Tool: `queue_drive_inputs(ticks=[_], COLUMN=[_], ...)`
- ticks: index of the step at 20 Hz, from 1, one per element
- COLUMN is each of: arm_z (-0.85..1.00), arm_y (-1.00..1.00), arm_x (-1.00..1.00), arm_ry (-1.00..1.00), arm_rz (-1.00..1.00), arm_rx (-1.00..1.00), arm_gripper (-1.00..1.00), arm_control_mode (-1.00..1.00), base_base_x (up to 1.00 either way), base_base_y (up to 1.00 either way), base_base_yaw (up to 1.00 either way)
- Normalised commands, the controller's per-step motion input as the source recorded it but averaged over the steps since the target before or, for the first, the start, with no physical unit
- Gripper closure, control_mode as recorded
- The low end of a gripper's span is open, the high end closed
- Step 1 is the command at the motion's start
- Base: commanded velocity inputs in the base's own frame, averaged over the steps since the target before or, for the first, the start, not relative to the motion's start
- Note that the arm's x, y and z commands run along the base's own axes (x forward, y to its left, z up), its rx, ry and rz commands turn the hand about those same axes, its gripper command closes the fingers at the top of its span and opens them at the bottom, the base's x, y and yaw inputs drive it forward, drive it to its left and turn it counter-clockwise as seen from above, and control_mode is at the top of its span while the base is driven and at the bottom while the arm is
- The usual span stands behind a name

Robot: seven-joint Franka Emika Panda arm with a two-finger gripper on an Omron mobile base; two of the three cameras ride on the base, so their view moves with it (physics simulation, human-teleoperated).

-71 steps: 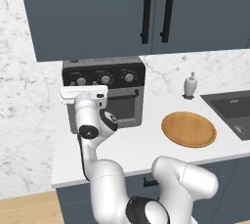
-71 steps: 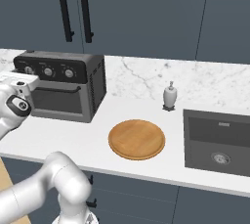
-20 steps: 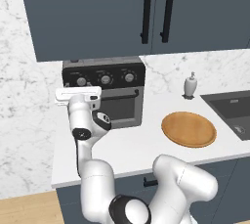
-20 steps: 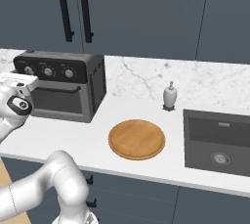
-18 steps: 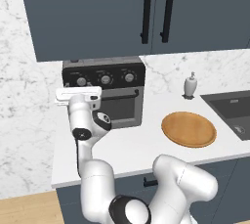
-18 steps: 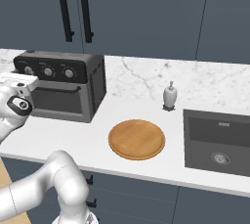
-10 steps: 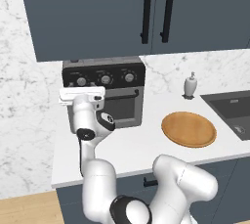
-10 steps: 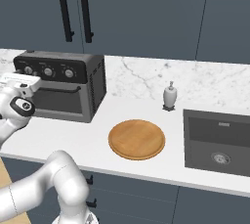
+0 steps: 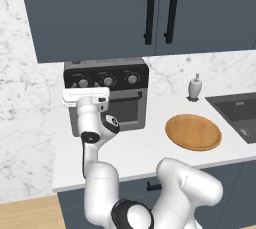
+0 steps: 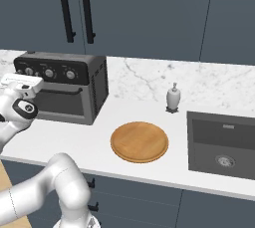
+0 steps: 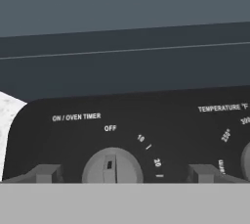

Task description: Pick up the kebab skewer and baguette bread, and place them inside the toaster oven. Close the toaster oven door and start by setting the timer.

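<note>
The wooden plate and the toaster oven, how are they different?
The wooden plate is round, flat and light brown; the toaster oven is a tall grey box with a black panel on top. The plate lies bare and plain; the oven has three silver knobs and a dark glass door, which is shut. The plate sits nearer the sink; the oven stands against the wall, right by the open gripper. Both rest on the white counter.

Toaster oven (image 9: pixel 107 100): grey metal body, black control panel, silver knobs (image 9: pixel 105 80), white lettering beside timer knob (image 11: pixel 112 166). Toaster oven door (image 10: pixel 59 101): dark glass, black bar handle. Worktop (image 10: pixel 99 142): plain white. Backsplash: white marble with grey veining. Round plate (image 10: pixel 139 141): golden-brown wood grain. Cabinets (image 9: pixel 100 13): slate blue with black handles. Sink (image 10: pixel 224 145): dark grey. Soap dispenser (image 10: pixel 173 97): off-white.
</note>
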Motion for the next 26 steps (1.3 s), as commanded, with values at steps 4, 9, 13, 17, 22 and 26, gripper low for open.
queue_drive_inputs(ticks=[4,9,13,17,22,26], arm_z=[0.08,0.0,0.0,0.0,0.0,0.0], arm_y=[0.0,0.0,0.01,0.03,0.09,0.0], arm_x=[0.0,0.0,0.0,0.0,0.0,0.0], arm_ry=[-0.05,-0.04,-0.02,0.0,0.0,0.0], arm_rz=[0.0,0.0,0.0,0.0,0.0,0.0], arm_rx=[0.0,0.0,0.0,0.0,0.0,0.0], arm_gripper=[-1.0,-1.0,-1.0,-1.0,-1.0,-1.0], arm_control_mode=[-1.0,-1.0,-1.0,-1.0,-1.0,-1.0], base_base_x=[0.0,0.0,0.0,0.0,0.0,0.0], base_base_y=[0.0,0.0,0.0,0.0,0.0,0.0], base_base_yaw=[0.0,0.0,0.0,0.0,0.0,0.0])
